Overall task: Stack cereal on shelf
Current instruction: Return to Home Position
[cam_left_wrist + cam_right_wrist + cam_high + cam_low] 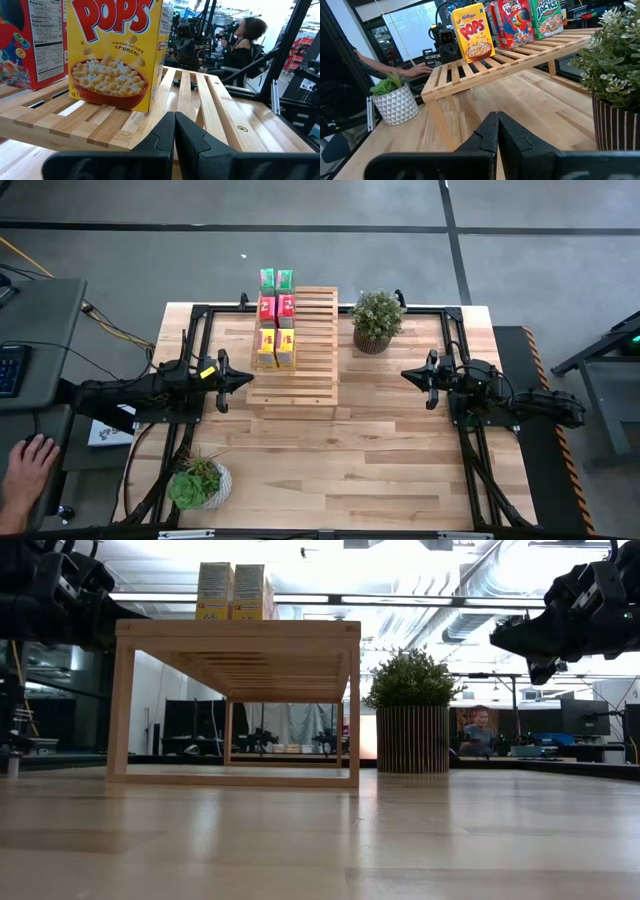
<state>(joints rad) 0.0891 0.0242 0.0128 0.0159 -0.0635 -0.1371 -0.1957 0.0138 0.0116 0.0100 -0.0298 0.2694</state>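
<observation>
High view shows all six cereal boxes paired along the shelf's far left part, so stacking looks finished, while the left tool and right tool hang pinched closed and empty above the counter.

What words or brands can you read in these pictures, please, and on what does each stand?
"Kellogg's POPS": yellow cereal box, on its front.
"sweet crispy crunchy!": same box, below the name.
"SWEETENED MULTIGRAIN CEREAL": red cereal box, low on its front.
"JACKS": green cereal box.
Nutrition panel on the red box's side: only partly readable.
</observation>
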